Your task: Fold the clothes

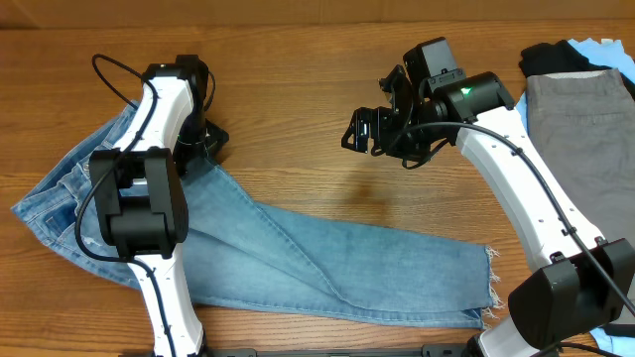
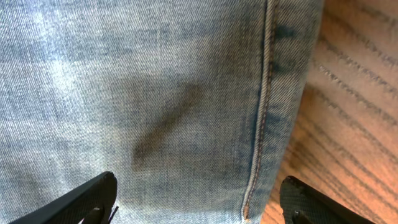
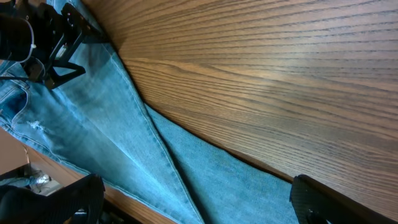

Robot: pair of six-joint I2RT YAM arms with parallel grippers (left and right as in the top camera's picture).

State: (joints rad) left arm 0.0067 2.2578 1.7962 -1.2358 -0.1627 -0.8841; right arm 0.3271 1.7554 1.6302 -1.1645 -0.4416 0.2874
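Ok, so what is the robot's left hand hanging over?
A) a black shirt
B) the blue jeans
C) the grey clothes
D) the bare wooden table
B: in the left wrist view the left gripper hangs open, with the blue jeans filling most of the space under it and between its fingers.

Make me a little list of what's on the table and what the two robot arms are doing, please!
table: brown wood
jeans: light blue, laid out long, frayed hems at the right end
left end effector: open, low over the jeans beside a seam
right end effector: open, over bare wood, holding nothing
other clothes: grey piece and black piece at the right edge
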